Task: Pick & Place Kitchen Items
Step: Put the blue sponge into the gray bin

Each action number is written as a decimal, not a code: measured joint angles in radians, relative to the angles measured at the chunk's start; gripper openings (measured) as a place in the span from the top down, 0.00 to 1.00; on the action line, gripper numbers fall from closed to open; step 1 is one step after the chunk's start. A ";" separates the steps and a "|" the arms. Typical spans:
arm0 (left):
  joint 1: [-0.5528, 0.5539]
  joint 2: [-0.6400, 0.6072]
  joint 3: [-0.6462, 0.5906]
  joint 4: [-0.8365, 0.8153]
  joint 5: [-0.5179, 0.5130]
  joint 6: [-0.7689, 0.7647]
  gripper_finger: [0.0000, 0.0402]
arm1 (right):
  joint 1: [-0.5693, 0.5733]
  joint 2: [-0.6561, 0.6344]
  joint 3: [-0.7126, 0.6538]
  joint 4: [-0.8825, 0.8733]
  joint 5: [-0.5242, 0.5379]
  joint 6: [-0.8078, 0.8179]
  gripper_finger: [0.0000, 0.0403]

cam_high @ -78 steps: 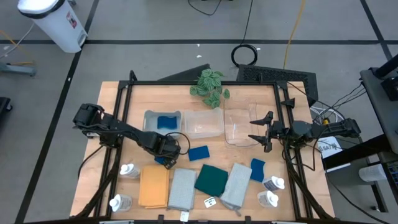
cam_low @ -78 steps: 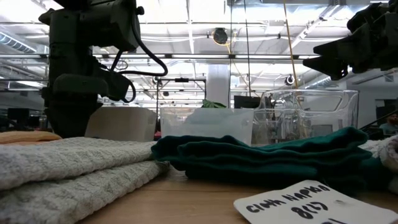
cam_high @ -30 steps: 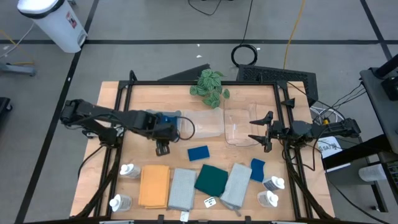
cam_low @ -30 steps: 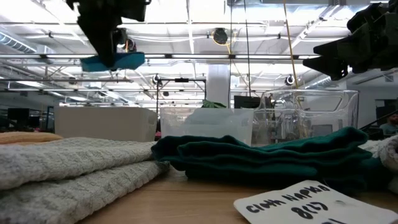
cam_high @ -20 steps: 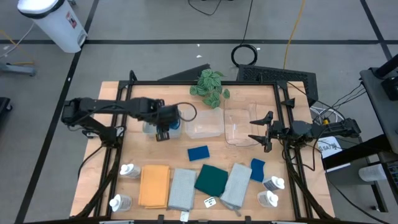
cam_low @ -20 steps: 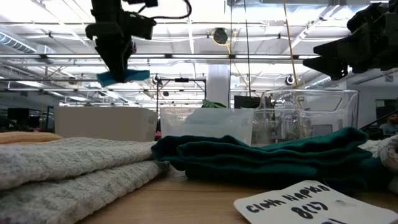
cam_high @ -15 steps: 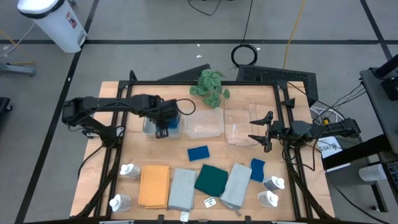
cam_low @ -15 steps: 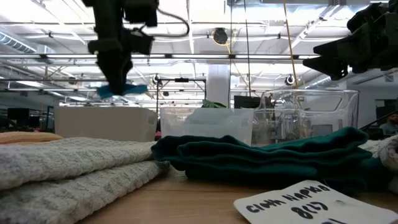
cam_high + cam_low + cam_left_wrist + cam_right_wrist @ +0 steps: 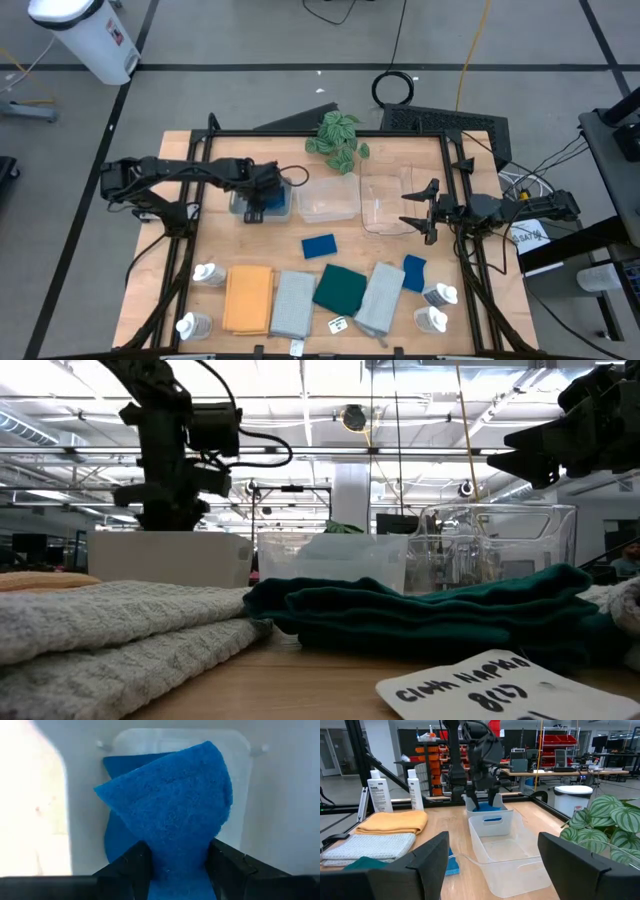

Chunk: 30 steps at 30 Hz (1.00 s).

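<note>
My left gripper point(image 9: 256, 207) reaches down into the left clear bin point(image 9: 238, 192), shut on a blue sponge point(image 9: 170, 800). A second blue sponge point(image 9: 116, 842) lies on the bin's floor under it. In the low view the bin's wall hides the fingers. Two more blue sponges point(image 9: 319, 246) point(image 9: 414, 272) lie on the table. Orange point(image 9: 247, 298), grey point(image 9: 292, 303) and dark green point(image 9: 339, 288) cloths lie along the near edge, with white bottles point(image 9: 205, 273) point(image 9: 440, 295) at either end. My right gripper point(image 9: 420, 210) waits open at the right, level. My left gripper pinches one end of the blue sponge point(image 9: 175, 867) between its two fingers point(image 9: 131, 865). The fingers come from above, pointing down into the bin. The sponge hangs below them, bent over, inside the bin's walls above the other sponge; whether the two touch I cannot tell.
Two more clear bins point(image 9: 328, 198) point(image 9: 385, 203) stand in a row to the right of the left one. A leafy plant point(image 9: 335, 140) sits at the far edge. A white label card point(image 9: 338, 324) lies by the green cloth. Black frame posts stand at the table's corners.
My left gripper has carried the blue sponge toward the far edge, up from the table and down into the left bin, rolling its wrist on the way. The sponge has sunk below the bin's rim. The grip shut before the lift.
</note>
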 joint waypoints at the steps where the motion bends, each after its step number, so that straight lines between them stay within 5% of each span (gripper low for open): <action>1: -0.001 0.000 -0.005 0.004 0.000 0.008 0.58 | 0.000 0.000 0.000 0.000 0.000 0.000 0.31; 13: -0.006 0.000 -0.007 0.042 -0.058 -0.029 0.57 | 0.000 0.000 0.000 0.000 0.000 0.000 0.31; 18: -0.009 0.000 -0.007 0.045 -0.123 -0.074 0.47 | 0.000 0.000 0.000 0.000 0.000 0.000 0.31; 30: -0.009 0.000 -0.006 0.040 -0.066 -0.069 0.27 | 0.000 0.000 0.000 0.000 0.000 0.000 0.31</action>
